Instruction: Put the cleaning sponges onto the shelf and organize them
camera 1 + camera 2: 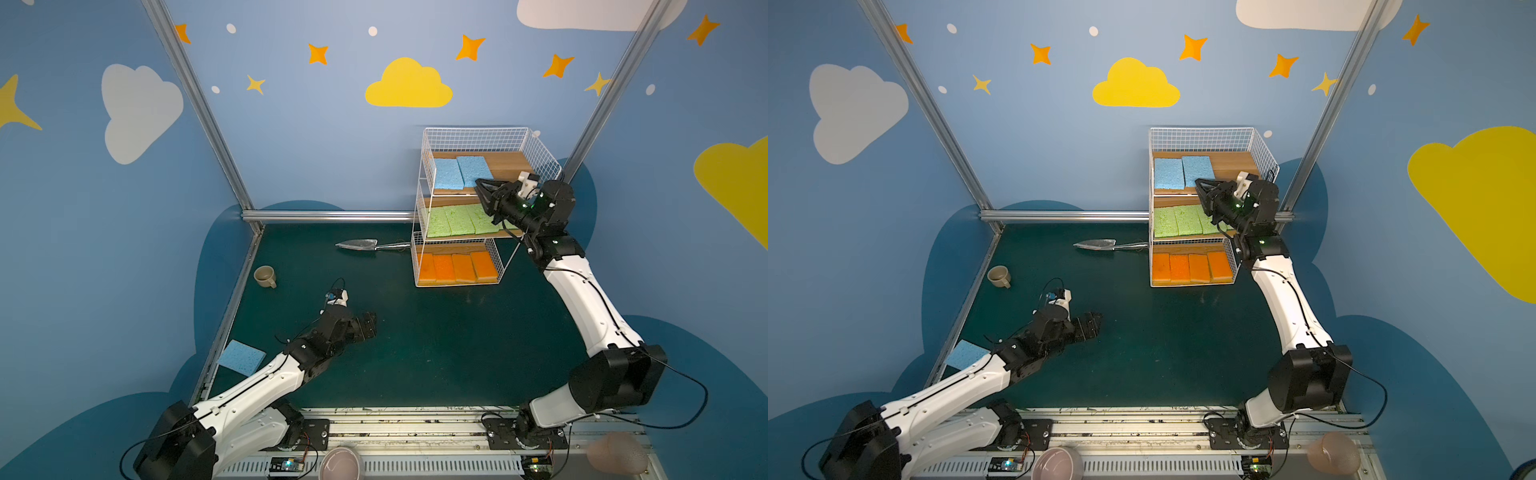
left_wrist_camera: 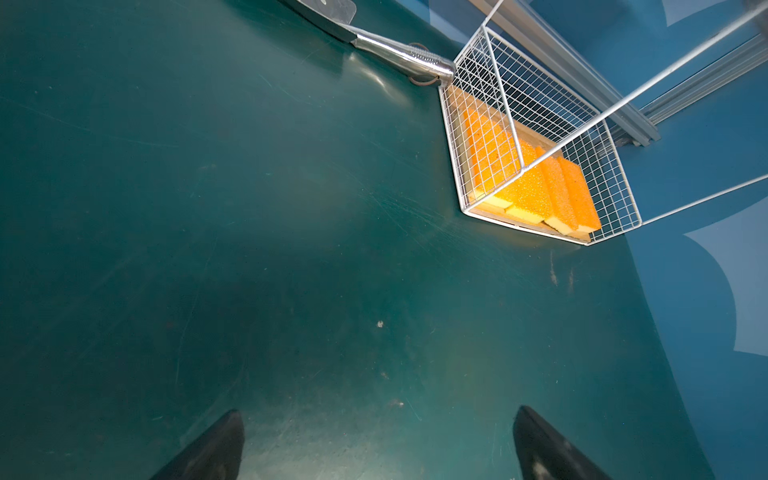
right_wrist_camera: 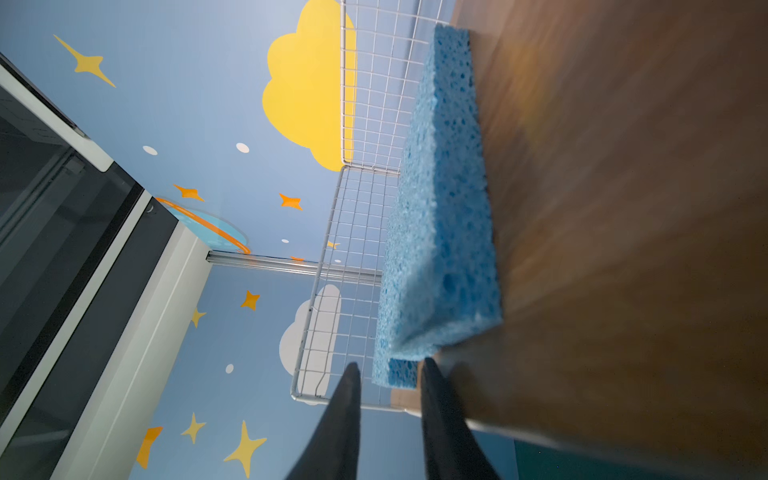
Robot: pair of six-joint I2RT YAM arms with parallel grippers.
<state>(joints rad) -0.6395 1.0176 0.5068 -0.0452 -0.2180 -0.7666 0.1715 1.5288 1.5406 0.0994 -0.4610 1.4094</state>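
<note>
Loose light blue sponge (image 1: 241,355) is nearest and well apart from the shelf (image 1: 478,141), at the mat's edge beside the left arm, one side seemingly raised. Left gripper (image 2: 378,411) is near it, on the shelf's near side, low over bare mat, jaws spread wide, nothing in them. Tan mug (image 1: 264,276) and metal trowel (image 1: 359,245) lie to the left of the shelf, the trowel handle touching its bottom tier.

Shelf bottom tier holds four orange sponges (image 1: 457,268) side by side. The middle tier has a row of green sponges (image 1: 457,220), partly hidden by the right arm. The top tier has two blue sponges (image 1: 449,174), touching. Right gripper (image 3: 390,363) is at the top tier's front edge, jaws slightly parted, tips at the near corner of the right-hand blue one, no squeeze visible; looks let go.

Handling guess: light, soft, squashy, porous so not slippery, not fragile. Pinch the loose one across its thickness at the raised edge.

No readable brands, labels or writing.
</note>
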